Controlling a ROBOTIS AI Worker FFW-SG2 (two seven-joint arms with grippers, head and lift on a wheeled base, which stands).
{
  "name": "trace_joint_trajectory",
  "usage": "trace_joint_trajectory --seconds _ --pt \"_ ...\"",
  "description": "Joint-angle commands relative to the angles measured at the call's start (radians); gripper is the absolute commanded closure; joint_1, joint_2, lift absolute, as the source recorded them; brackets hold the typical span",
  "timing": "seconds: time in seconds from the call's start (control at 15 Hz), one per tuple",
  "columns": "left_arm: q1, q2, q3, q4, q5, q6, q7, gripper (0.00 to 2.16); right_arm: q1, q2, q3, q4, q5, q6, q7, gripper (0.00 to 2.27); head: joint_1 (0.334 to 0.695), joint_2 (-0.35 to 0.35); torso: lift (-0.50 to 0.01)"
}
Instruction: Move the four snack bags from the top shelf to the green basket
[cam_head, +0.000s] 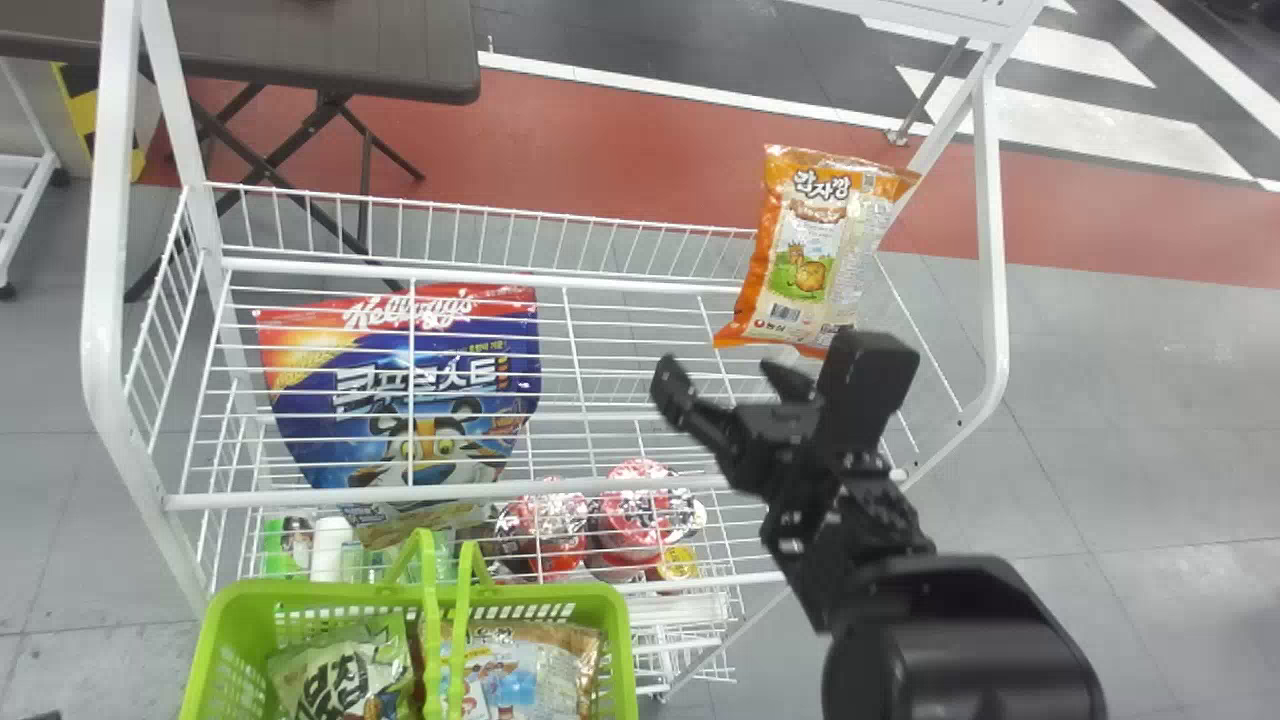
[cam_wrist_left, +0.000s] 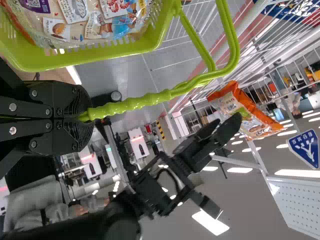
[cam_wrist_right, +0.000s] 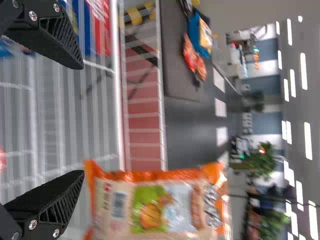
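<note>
So the right gripper, black with two flat fingers, is spread wide over the near right part of the rack, with nothing between the fingers. The snack bag, an orange-edged plastic pillow bag with a cream front, is propped up at the far right end of the top shelf. It's off to the right of the fingertips rather than lined up between them. Pretty snug on its right side, since the rack's white tubular post rises nearby, and the far wire rail is close too. Way more room on its left, a wide run of white wire floor.

Below that wire, to the left, there's a big blue and red cereal bag, plus some red round-topped tubs nearer the middle. The green basket, slatted plastic, is at the near left by the rack's near edge, with a green and white bag and a clear-fronted printed bag inside. The left gripper, also black, is clamped on its green handle. Brown folding table at the far left, beyond the rack.
</note>
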Motion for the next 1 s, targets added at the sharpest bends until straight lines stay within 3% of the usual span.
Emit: trace_joint_trajectory --seconds 0.0,0.27,0.6,0.67,0.73,0.8,0.87,0.93 --pt "-0.001 0.002 0.004 0.001 0.0 0.0 0.0 1.58 -0.133 0.0 -0.029 0.149 0.07 -0.076 -0.03 0.06 0.695 -0.35 0.0" --pt "-0.001 0.003 0.007 0.002 0.0 0.0 0.001 1.58 -0.272 -0.002 -0.104 0.305 0.132 -0.137 -0.09 0.07 0.695 -0.35 0.0" --pt "-0.005 0.002 0.007 0.001 0.0 0.0 0.008 1.58 -0.446 -0.029 -0.172 0.54 0.194 -0.131 -0.02 0.09 0.695 -0.35 0.0" --pt "-0.005 0.0 0.007 0.002 0.0 0.0 0.008 1.58 -0.454 -0.031 -0.186 0.546 0.19 -0.113 0.016 0.32 0.695 -0.35 0.0" --pt "-0.007 0.0 0.009 0.004 0.0 0.0 0.008 1.58 -0.455 -0.032 -0.19 0.548 0.181 -0.091 0.048 0.76 0.695 -0.35 0.0" --pt "-0.008 -0.003 0.007 0.005 -0.001 0.0 0.009 1.58 -0.454 -0.032 -0.19 0.546 0.181 -0.064 0.057 1.62 0.695 -0.35 0.0" --pt "-0.008 -0.004 0.007 0.005 -0.003 0.0 0.009 1.58 -0.449 -0.031 -0.192 0.545 0.167 -0.048 0.083 2.14 0.695 -0.35 0.0" --pt "-0.008 -0.006 0.007 0.005 -0.005 0.0 0.009 1.58 -0.441 -0.032 -0.193 0.542 0.151 -0.051 0.094 2.23 0.695 -0.35 0.0"
